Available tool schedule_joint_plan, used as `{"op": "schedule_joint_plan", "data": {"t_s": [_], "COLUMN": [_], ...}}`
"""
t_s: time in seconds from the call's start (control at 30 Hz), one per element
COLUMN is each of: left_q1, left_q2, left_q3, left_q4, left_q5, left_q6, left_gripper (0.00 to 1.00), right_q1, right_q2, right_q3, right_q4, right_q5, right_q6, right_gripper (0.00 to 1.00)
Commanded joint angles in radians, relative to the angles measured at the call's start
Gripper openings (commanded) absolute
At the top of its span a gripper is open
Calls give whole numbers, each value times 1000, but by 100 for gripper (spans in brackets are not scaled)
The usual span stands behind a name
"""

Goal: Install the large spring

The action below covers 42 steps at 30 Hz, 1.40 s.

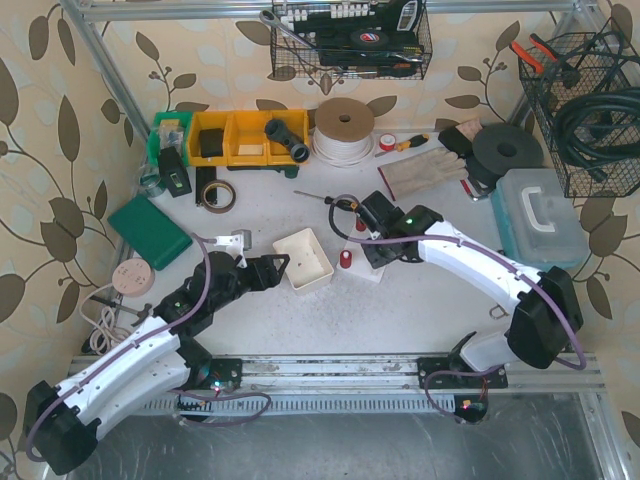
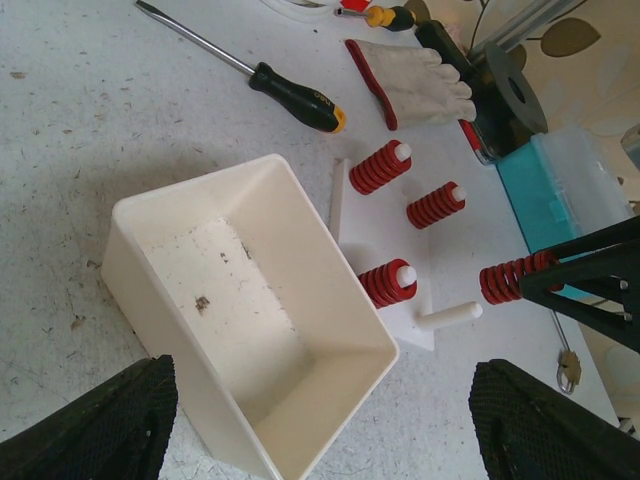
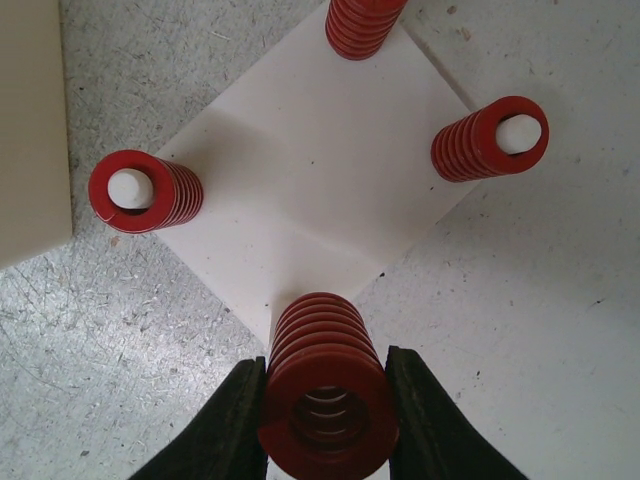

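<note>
— Red large spring (image 3: 328, 400): sitting where?
— Hanging pinched between the right jaws, squeezed on both flanks, open end facing the wrist camera. Hovering over the near corner of the white plate (image 3: 300, 170), not resting on it.
— Sliding onto a peg yet?
— Not yet. Seen from the left wrist, floating just beside the tip of the bare peg (image 2: 450, 316), apart from it, axis running roughly the same way as the peg.
— Filling the other corners?
— Three more red coils, each ringing its own white peg in the right wrist view: left spring (image 3: 145, 190), right spring (image 3: 490, 137), far spring (image 3: 360, 25), that last one being cut off by the frame edge.
— Left jaws doing anything?
— Spreading wide, clasping nothing, hanging above the near end of the white bin (image 2: 250, 320). Black pads (image 2: 100, 420) showing at both lower corners of that view.
— Bin lying where?
— Resting on the table (image 2: 80, 130) right beside the plate, one long wall running close along the plate's edge. Carrying a few dark specks on its floor.
— Further out?
— Black-handled screwdriver (image 2: 290, 90) lying beyond the bin; white glove (image 2: 410, 75) with a red cuff lying past the plate; teal case (image 2: 580, 190) standing near the glove.
</note>
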Motion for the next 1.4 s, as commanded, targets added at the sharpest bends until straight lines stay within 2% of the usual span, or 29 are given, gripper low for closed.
{"op": "schedule_joint_plan", "data": {"t_s": [0.0,0.73,1.37], "left_q1": [5,5,5], "left_q2": [8,22,23], "left_q3": [1,5,6], "left_q4": [41,43,37], "left_q5": [-22,-26,-37], "left_q6": [-6,-6,-11], "left_gripper": [83,83,83], "right_q1": [7,29,28], "right_q2": [5,12,-47], "right_q3": [-21,-82,-156], "right_q4": [30,57,75], "right_q5": [2,-20,-43], "right_q6": [28,58,77], "right_gripper": [0,0,0]}}
